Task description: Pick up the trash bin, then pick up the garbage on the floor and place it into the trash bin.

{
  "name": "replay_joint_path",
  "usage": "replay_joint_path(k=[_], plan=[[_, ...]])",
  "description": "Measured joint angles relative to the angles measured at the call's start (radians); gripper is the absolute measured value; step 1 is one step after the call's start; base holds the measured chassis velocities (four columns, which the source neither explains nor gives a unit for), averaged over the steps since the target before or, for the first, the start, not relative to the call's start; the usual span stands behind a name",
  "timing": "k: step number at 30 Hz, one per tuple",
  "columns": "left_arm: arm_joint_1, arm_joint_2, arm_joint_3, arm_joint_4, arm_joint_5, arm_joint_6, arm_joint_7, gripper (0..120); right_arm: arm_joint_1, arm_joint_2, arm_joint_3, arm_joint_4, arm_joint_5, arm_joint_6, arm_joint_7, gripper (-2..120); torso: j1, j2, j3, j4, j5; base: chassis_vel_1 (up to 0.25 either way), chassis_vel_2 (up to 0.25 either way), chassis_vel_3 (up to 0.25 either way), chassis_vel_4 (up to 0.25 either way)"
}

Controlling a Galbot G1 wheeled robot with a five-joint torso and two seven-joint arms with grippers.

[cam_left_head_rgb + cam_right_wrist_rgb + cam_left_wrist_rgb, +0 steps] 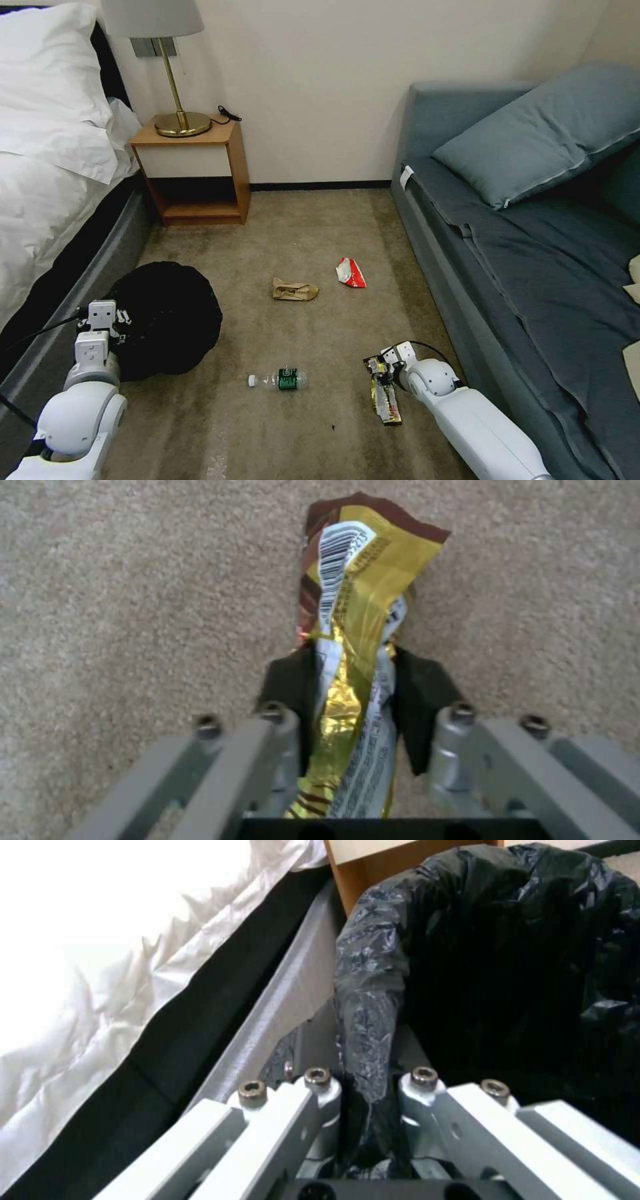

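Crinkly black plastic lines the trash bin, which you see at the lower left of the head view, tipped toward the camera beside the bed. Your left gripper has its jaws closed on the bin's left rim; in the left wrist view the bag-covered rim runs down between the two fingers and is pinched there, with the dark hollow of the bin beyond it.

At the lower centre-right of the head view, your right gripper clamps the gold snack wrapper, which trails from the jaws toward the bottom of the frame against the carpet. The right wrist view shows the black pads pressed on either side of the crumpled wrapper, its barcode strip and brown edge sticking out past them over the carpet; you cannot tell from it whether the wrapper's far end touches the floor.

The clear bottle with a green label and white cap lies on its side at lower centre, between the two grippers. Farther up the frame, near the middle, the crumpled brown paper bag rests on the carpet, and the red-and-white packet lies just to its right, apart from it.

A wooden nightstand with a brass lamp stands at upper left, and a blue-grey sofa with a cushion occupies the right side.
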Motion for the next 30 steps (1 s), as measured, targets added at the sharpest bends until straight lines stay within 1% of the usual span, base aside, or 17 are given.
replay_joint_path(k=[1,3,4,5,6,7,11,12,16,17,19,20,22,23,25,29,30], plan=[[0.0,0.0,0.0,0.0,0.0,0.0,0.0,4,0.0,0.0,0.0,0.0,0.0,0.0,0.0,20,0.0,0.0,0.0,0.0,0.0,0.0,0.0,0.0,0.0],[0.0,0.001,0.0,0.0,0.0,-0.001,0.0,4,-0.003,-0.006,0.005,0.016,-0.001,-0.002,0.001,13,0.0,0.0,0.0,0.0,0.0,0.0,0.0,0.0,0.0],[0.0,0.001,0.0,0.0,0.0,-0.001,0.0,4,-0.003,-0.006,0.005,0.016,-0.001,-0.002,0.001,13,0.0,0.0,0.0,0.0,0.0,0.0,0.0,0.0,0.0],[0.0,0.003,0.002,0.0,0.0,-0.002,0.0,4,-0.005,-0.013,0.011,0.035,-0.001,-0.004,0.002,4,0.0,0.0,0.0,0.0001,0.0001,0.0,0.0,0.0,0.0],[0.0,0.003,0.002,0.0,0.0,-0.002,0.0,4,-0.005,-0.013,0.011,0.035,-0.001,-0.004,0.002,4,0.0,0.0,0.0,0.0001,0.0001,0.0,0.0,0.0,0.0],[0.0,0.004,0.004,0.001,0.0,-0.002,0.001,4,-0.008,-0.021,0.017,0.055,-0.002,-0.005,0.003,0,0.0,0.0,0.0,0.0001,0.0001,0.0,0.0,0.0,0.0],[-0.002,0.004,0.014,0.004,0.001,-0.002,0.001,4,-0.017,-0.042,0.04,0.134,-0.003,-0.011,0.005,0,0.0,0.0,0.0,0.0,0.0,0.0,0.0,0.0,0.0],[-0.002,0.004,0.014,0.004,0.001,-0.002,0.001,4,-0.017,-0.042,0.04,0.134,-0.003,-0.011,0.005,0,0.0,0.0,0.0,0.0,0.0,0.0,0.0,0.0,0.0],[-0.005,0.004,0.027,0.004,0.004,-0.002,0.001,4,-0.018,-0.062,0.057,0.219,-0.008,-0.015,0.01,0,0.0,0.0,0.0,0.0,0.0,0.0,0.0,0.0,0.0],[-0.006,0.004,0.033,0.003,0.005,-0.003,0.001,4,-0.011,-0.075,0.059,0.259,-0.007,-0.013,0.013,0,0.0,0.0,0.0,-0.0001,0.0,0.0,0.0,0.0,0.0],[-0.008,0.005,0.039,0.001,0.006,-0.01,0.005,4,0.023,-0.097,0.052,0.313,0.016,-0.005,0.018,0,0.0,0.0,0.0,-0.0001,-0.0001,0.0,0.0,0.0,0.0],[-0.008,0.005,0.039,0.001,0.006,-0.01,0.005,4,0.023,-0.097,0.052,0.313,0.016,-0.005,0.018,0,0.0,0.0,0.0,-0.0001,-0.0001,0.0,0.0,0.0,0.0],[-0.008,0.004,0.047,-0.001,0.008,-0.017,0.009,4,0.078,-0.111,0.031,0.372,0.068,-0.001,0.027,0,0.0,0.0,0.0,0.0,0.0001,0.0,0.0,0.0,0.0],[-0.008,0.004,0.047,-0.001,0.008,-0.017,0.009,4,0.078,-0.111,0.031,0.372,0.068,-0.001,0.027,0,0.0,0.0,0.0,0.0,0.0001,0.0,0.0,0.0,0.0],[-0.005,0.001,0.057,-0.004,0.016,-0.025,0.011,4,0.133,-0.119,-0.001,0.431,0.108,-0.001,0.039,0,0.0,0.0,0.0,0.0001,-0.0002,0.0,0.0,0.0,0.0],[-0.002,-0.002,0.063,-0.009,0.02,-0.027,0.011,4,0.167,-0.121,-0.028,0.479,0.131,-0.007,0.046,0,0.0,0.0,0.0,0.0001,-0.0001,0.0,0.0,0.0,0.0],[0.001,-0.006,0.067,-0.014,0.023,-0.028,0.011,4,0.202,-0.116,-0.057,0.523,0.159,-0.019,0.056,0,0.0,0.0,0.0,0.0002,-0.0002,0.0,0.0,0.0,0.0]])
